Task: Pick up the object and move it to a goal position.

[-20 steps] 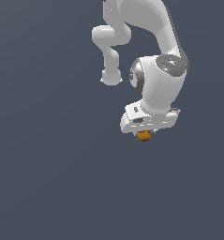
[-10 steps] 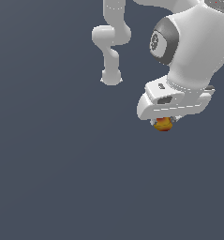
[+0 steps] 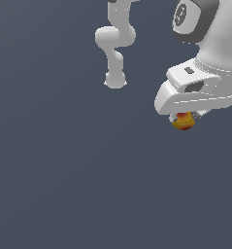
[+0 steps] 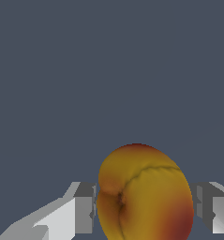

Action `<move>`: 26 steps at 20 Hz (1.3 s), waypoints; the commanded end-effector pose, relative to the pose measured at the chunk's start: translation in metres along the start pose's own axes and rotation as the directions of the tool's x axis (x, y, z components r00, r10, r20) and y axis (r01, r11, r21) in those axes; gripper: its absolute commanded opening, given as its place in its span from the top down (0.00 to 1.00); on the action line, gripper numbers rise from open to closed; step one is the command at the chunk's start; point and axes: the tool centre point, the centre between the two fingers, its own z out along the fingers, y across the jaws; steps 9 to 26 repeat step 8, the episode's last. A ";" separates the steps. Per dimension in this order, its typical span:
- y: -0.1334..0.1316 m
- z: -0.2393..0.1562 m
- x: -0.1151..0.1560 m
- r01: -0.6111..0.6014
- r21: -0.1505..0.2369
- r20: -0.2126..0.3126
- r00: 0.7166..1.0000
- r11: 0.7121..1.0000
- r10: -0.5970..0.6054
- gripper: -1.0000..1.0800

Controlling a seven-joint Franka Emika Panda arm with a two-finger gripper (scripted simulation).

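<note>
The object (image 3: 184, 121) is a small roundish yellow-orange fruit with red patches, hanging under the white hand at the exterior view's right. My gripper (image 3: 184, 118) is shut on it, and the hand hides most of the fingers from this side. In the wrist view the object (image 4: 145, 194) fills the space between the two grey fingertips (image 4: 84, 208), which press against its two sides. A crease runs across its skin. Its lower part is cut off by the frame edge.
A plain dark grey-blue surface (image 3: 64, 185) fills both views. The arm's white base (image 3: 115, 80) stands at the back, to the exterior view's left of the hand. Nothing else shows.
The hand has moved towards the exterior view's right and closer to the camera, carrying the object with it. The grip on the object has stayed the same.
</note>
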 end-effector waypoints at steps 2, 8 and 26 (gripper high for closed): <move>-0.003 -0.009 0.003 0.000 0.000 0.000 1.000 1.000 0.000 1.00; -0.005 -0.014 0.004 0.000 0.000 0.000 1.000 1.000 0.000 1.00; -0.005 -0.014 0.004 0.000 0.000 0.000 1.000 1.000 0.000 1.00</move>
